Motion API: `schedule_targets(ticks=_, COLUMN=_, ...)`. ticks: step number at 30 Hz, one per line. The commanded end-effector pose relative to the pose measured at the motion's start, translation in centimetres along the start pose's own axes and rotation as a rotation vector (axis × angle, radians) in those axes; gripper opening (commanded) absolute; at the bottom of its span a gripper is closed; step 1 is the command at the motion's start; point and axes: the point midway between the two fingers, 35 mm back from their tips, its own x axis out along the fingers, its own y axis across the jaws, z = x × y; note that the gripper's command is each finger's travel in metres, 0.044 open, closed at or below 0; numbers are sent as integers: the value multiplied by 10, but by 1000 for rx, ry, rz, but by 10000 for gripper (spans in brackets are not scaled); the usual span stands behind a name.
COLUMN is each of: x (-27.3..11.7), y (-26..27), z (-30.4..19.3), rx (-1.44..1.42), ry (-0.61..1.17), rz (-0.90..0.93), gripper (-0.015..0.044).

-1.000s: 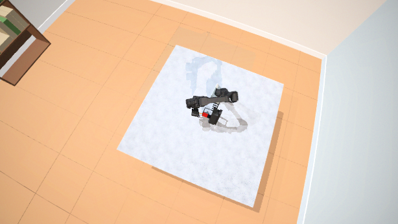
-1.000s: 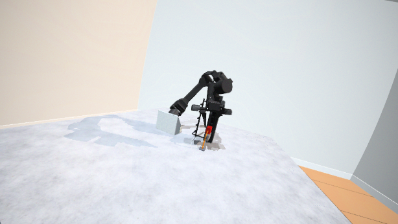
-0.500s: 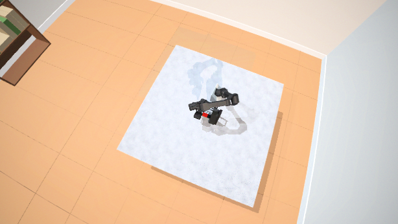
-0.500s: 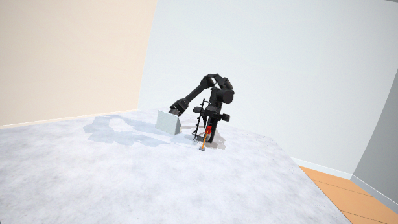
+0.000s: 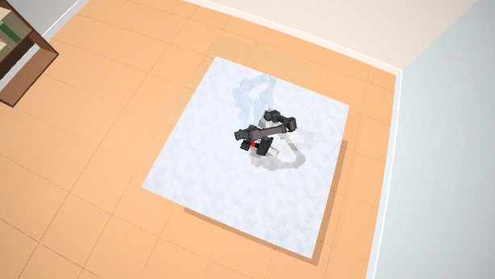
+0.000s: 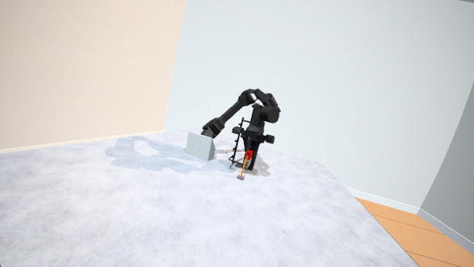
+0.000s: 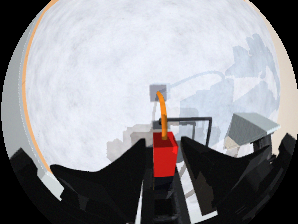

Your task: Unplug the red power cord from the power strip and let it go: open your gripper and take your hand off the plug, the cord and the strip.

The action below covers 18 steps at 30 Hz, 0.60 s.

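The black power strip stands upright on the table. The red plug sits low on its face, seated against the strip as far as the views show. Its orange cord runs down to a small grey block on the table. My gripper is partly open, with its fingertips either side of the red plug in the wrist view and a gap at each side. Whether the tips are level with the plug or nearer the camera is hard to tell. The arm partly hides the gripper in the top view.
A thin black wire frame stands beside the strip, close to the fingers. A pale grey block stands at the arm's base. The white table has edges on all sides. A bookcase stands far off.
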Motion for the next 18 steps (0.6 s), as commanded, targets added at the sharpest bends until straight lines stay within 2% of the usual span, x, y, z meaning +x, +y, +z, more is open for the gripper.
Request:
schedule_targets(ticks=1, x=2, y=-2, z=-8, rx=9, ry=8, rz=-3, gripper=160)
schedule_targets(ticks=18, x=5, y=-3, z=-20, rx=9, ry=9, rz=-3, gripper=160)
